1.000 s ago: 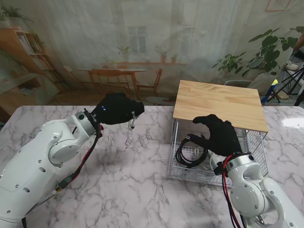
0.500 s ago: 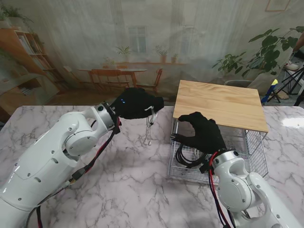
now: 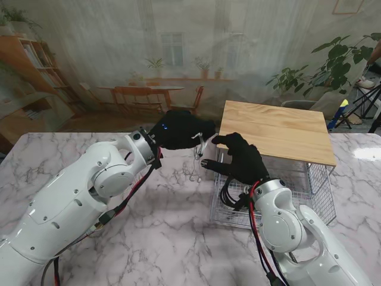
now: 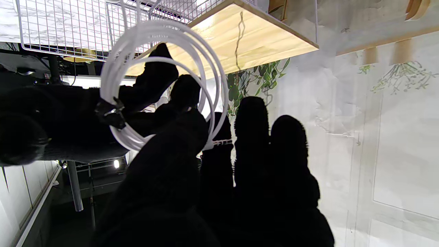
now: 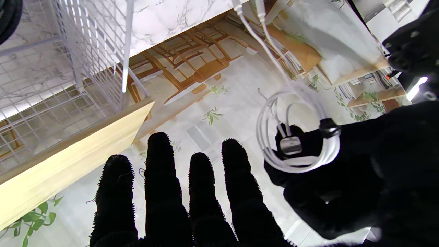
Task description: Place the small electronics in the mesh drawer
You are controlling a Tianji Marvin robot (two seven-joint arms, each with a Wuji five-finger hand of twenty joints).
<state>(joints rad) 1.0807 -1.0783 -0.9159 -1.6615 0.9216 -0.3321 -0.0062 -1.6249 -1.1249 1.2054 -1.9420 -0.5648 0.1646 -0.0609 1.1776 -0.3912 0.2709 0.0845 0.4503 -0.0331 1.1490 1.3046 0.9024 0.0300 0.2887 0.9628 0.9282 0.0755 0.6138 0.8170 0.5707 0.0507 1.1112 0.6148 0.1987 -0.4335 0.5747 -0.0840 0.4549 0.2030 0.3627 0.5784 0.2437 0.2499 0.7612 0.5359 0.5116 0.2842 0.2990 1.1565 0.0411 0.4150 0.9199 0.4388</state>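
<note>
Marble table (image 3: 161,238) lies nearest, with both white arms rising over it. Black cable (image 3: 235,196) lies coiled in the mesh drawer (image 3: 315,196), nearer to me than the right hand (image 3: 238,159) and partly hidden by its wrist. That hand holds nothing; its fingers (image 5: 159,178) are spread apart and straight, reaching toward the left hand (image 3: 181,128) at the drawer's left corner. Just off those fingertips hangs the white cable (image 3: 196,158), a tied coil pinched between the left hand's thumb and fingers (image 4: 250,137), its loose ends dangling toward the table. Coil and right fingertips look close, but contact cannot be told. Beyond both hands, the wooden top (image 3: 277,128) covers the drawer frame's far part.
</note>
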